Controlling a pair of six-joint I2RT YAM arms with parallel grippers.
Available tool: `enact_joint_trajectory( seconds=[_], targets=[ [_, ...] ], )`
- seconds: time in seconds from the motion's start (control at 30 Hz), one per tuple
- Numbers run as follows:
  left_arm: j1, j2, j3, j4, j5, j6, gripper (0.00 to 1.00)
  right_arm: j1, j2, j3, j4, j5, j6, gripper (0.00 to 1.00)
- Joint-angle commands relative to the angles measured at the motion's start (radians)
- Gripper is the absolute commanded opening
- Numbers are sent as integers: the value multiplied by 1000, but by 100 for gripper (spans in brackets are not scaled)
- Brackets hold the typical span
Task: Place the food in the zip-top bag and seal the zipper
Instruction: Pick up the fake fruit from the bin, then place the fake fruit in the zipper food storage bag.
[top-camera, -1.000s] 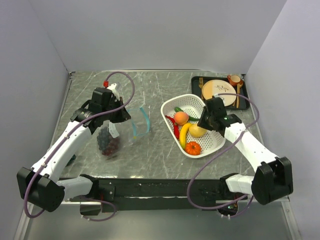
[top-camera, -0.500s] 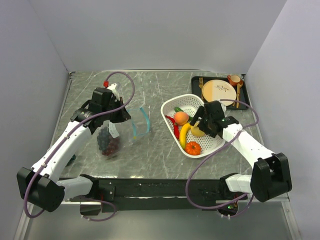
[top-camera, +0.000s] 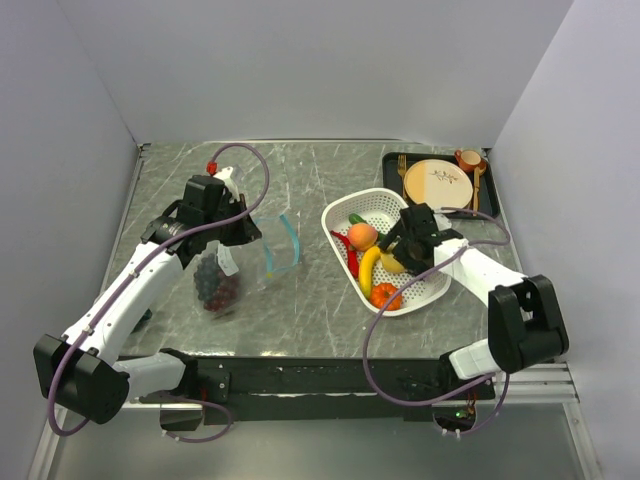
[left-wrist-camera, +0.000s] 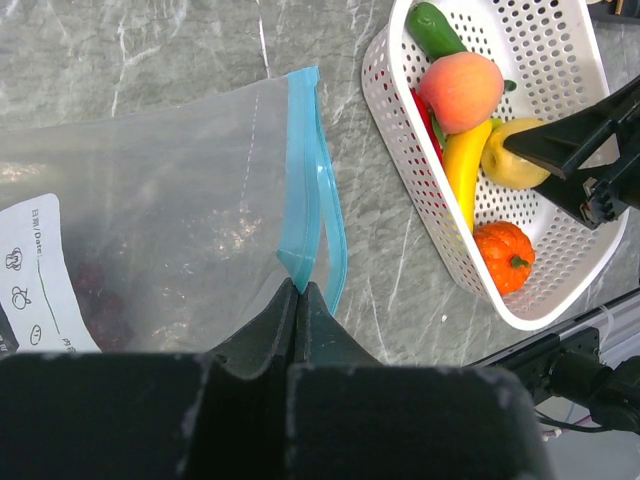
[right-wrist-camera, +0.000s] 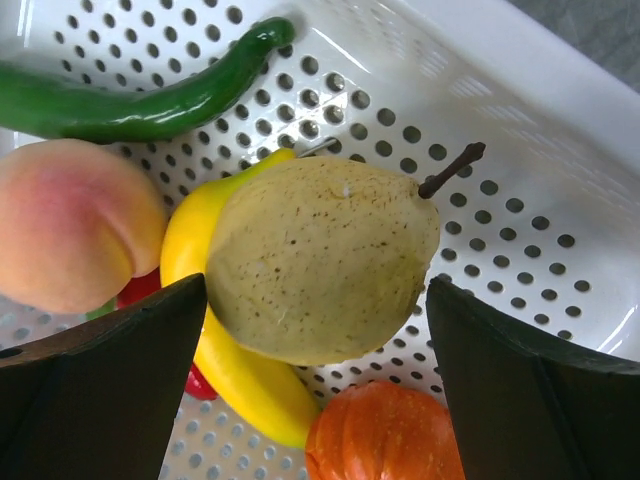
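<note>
My right jaws spread wide, pear (right-wrist-camera: 320, 260) dead centre between them in basket (right-wrist-camera: 520, 200), banana (right-wrist-camera: 240, 380) touching, left side. My left jaws pinch bag (left-wrist-camera: 180, 200) at zipper (left-wrist-camera: 305, 180) corner, well left.

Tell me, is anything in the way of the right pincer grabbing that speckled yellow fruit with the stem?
Nothing visible. The right pincer is open, one finger on each side of the yellow fruit in the white basket.

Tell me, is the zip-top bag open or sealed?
Open: the zipper parts into two teal strips in the left wrist view; the left gripper pinches its end.
</note>
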Motion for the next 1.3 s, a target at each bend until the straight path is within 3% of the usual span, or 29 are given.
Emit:
enact_joint_trajectory(
  seconds=[0.0, 0.1, 0.23, 0.4, 0.6, 0.73, 1.27],
  targets=[
    [-6, -19, 20, -3, -4, 7, 1, -8, 23, 14, 37, 43, 22, 96],
    [-4, -14, 25, -3, -2, 10, 1, -8, 11, 11, 47, 57, -1, 90],
    [-4, -10, 29, -6, -10, 14, 1, -8, -53, -8, 68, 89, -27, 65],
    [-4, -7, 22, 3, 4, 9, 1, -6, -149, -31, 85, 77, -90, 50],
    [-4, -7, 25, 5, 4, 6, 1, 1, -251, -25, 100, 25, -194, 48],
    [-4, -4, 26, 8, 13, 6, 1, 9, -255, 21, 140, -192, -268, 48],
    [-18, -36, 22, 2, 18, -14, 1, 308, 81, 359, 255, -515, -331, 46]
  ],
)
